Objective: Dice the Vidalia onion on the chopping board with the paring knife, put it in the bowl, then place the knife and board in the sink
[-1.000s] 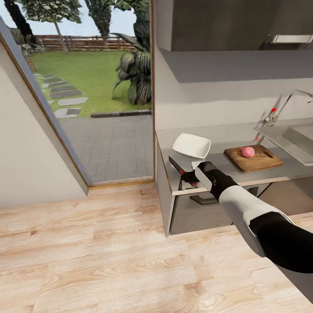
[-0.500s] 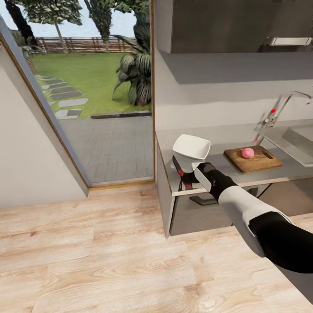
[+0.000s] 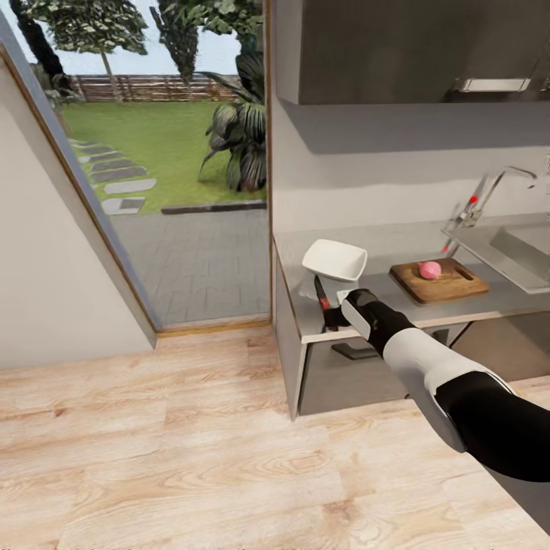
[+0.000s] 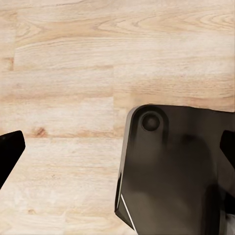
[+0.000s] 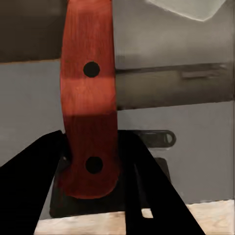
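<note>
Grey countertop [image 3: 397,313] carries the pink onion [image 3: 430,269] whole on the chopping board [image 3: 439,279], near the sink [image 3: 527,256], while the right gripper [image 3: 334,315] clamps the paring knife [image 5: 90,105] beside the empty bowl [image 3: 334,260], so dicing, transfer and clean-up remain.

The floor [image 3: 191,458] is light wood planks. A big glass door [image 3: 183,191] looks out on grey paving, green grass, stepping stones, trees and a brown fence. Sunlight is bright outside. A white slanted wall [image 3: 53,275] stands beside it. Dark cupboards [image 3: 412,46] hang above a pale grey wall [image 3: 367,183].
</note>
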### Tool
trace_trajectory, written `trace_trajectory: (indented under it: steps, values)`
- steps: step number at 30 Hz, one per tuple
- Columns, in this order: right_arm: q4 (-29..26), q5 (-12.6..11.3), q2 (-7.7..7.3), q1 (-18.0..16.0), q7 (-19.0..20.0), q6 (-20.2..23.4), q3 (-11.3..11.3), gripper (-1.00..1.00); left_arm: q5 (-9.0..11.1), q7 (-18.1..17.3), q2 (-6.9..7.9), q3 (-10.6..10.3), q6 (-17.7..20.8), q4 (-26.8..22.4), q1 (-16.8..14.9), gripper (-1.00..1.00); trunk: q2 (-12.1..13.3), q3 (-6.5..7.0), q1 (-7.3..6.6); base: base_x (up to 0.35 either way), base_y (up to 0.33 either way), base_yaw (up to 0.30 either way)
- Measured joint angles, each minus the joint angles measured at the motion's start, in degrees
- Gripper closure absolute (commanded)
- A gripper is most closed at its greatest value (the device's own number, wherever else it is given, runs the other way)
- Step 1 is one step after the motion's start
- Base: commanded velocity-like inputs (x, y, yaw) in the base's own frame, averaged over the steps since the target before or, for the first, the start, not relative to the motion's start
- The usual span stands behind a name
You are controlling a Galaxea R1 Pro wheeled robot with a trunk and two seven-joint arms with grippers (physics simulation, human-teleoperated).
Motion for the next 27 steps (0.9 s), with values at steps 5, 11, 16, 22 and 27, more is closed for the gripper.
trace_trajectory:
  steps: [5, 11, 16, 22, 27]
  values:
    - [0.0, 0.0, 0.0, 0.0, 0.0, 0.0, 0.0, 1.0, 0.0, 0.0, -0.01, 0.0, 0.0, 0.0, 0.0, -1.0, 0.0, 0.45, -0.01, -0.056, 0.0, 0.0]
    - [0.0, 0.0, -0.01, 0.0, 0.0, 0.0, 0.0, 1.0, 0.0, 0.0, -0.04, 0.0, 0.0, 0.0, 0.0, -1.0, 0.0, 1.0, -0.02, -0.003, 0.0, 0.0]
    - [0.0, 0.0, 0.0, 0.0, 0.0, 0.0, 0.0, 1.0, 0.0, 0.0, -0.01, 0.0, 0.0, 0.0, 0.0, -1.0, 0.0, 1.45, -0.02, -0.001, 0.0, 0.0]
    - [0.0, -0.1, 0.0, 0.0, 0.0, 0.0, 0.0, 1.0, 0.0, 0.0, 0.01, 0.0, 0.0, 0.0, 0.0, -1.0, 0.0, 2.0, 0.01, -0.172, 0.0, 0.0]
    - [0.0, -0.1, 0.0, 0.0, 0.0, 0.0, 0.0, 1.0, 0.0, 0.0, 0.01, 0.0, 0.0, 0.1, 0.0, -1.0, 0.0, 2.46, 0.02, -0.305, 0.0, 0.0]
